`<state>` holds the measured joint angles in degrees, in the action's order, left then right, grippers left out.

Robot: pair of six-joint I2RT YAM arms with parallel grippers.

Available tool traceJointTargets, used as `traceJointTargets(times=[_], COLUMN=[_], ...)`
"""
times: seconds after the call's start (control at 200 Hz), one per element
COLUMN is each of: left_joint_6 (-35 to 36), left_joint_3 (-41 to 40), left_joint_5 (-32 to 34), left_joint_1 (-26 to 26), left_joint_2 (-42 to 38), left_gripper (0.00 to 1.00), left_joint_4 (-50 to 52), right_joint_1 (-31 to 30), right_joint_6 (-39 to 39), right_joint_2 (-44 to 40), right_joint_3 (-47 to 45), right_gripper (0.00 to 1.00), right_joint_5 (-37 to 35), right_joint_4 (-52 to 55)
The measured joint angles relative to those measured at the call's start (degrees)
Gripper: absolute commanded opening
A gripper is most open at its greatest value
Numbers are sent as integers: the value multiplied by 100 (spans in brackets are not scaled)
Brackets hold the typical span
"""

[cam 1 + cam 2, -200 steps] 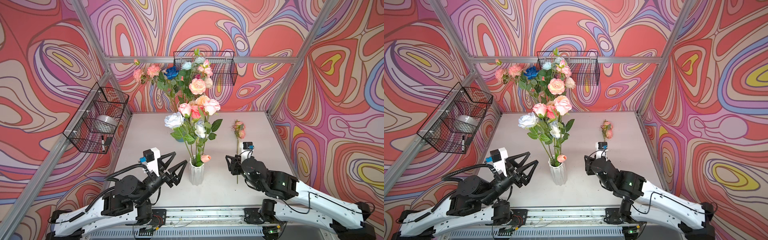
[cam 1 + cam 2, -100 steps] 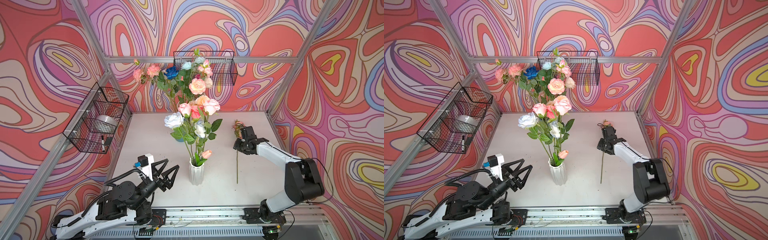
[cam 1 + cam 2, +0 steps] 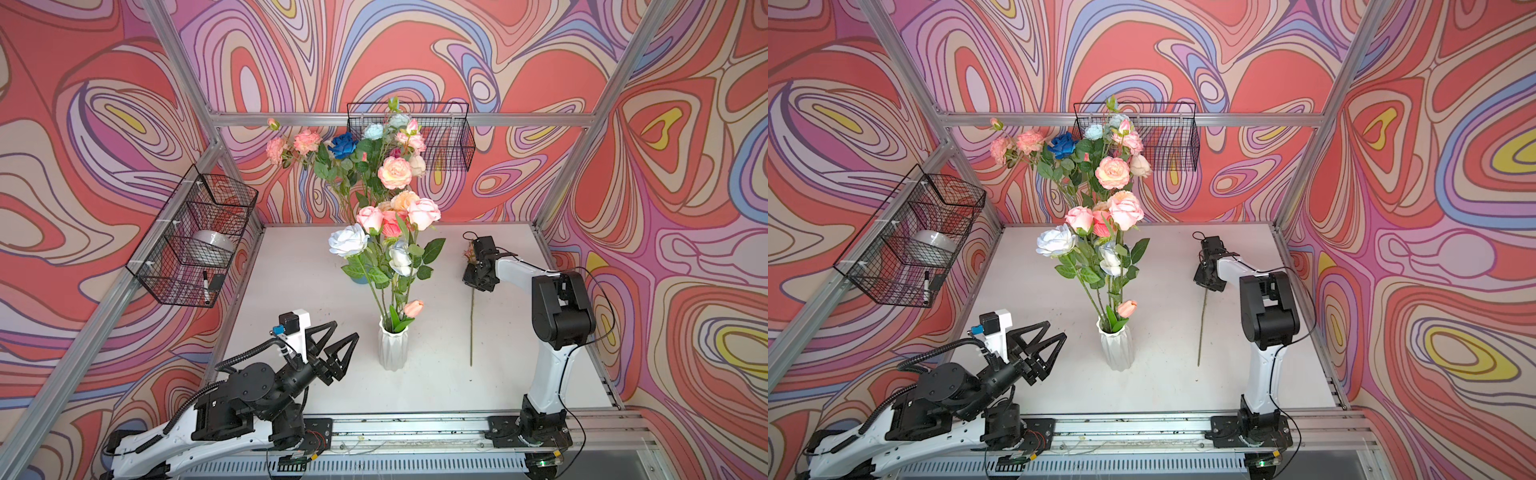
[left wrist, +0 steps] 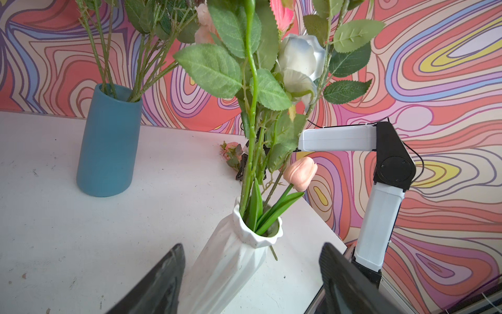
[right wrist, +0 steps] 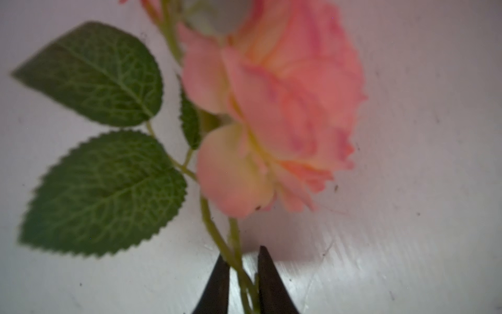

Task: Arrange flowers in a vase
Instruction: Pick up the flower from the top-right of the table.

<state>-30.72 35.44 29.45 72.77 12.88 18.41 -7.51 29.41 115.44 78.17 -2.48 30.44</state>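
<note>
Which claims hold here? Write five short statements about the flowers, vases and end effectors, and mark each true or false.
1. The right end effector is shut on the stem of the pink rose lying on the table. True.
2. The left end effector holds a flower. False: it is open and empty, beside the white vase.
3. The deep blue rose stands in the white vase. False: it rises from the bunch in the blue vase behind.
4. A peach tulip bud sits low in the white vase. True.
5. The white vase has tipped over. False: it stands upright.
</note>
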Motion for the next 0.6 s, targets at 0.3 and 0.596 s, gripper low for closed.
traceJointTargets(times=[0.3, 0.596], left_joint_6=[-17, 76], left_joint_3=[2, 590], left_joint_5=[-4, -444], left_joint_1=[0, 0], left_joint_2=[-33, 354], left_gripper=[80, 81], left_joint_4=[144, 289], right_joint_1=[-4, -935], right_joint_6=[-72, -219], right_joint_2=[-1766, -5466], right_joint_3=[-1257, -2083], right_gripper=[0, 0], right_joint_5=[79, 153], right_joint_4=[-181, -304])
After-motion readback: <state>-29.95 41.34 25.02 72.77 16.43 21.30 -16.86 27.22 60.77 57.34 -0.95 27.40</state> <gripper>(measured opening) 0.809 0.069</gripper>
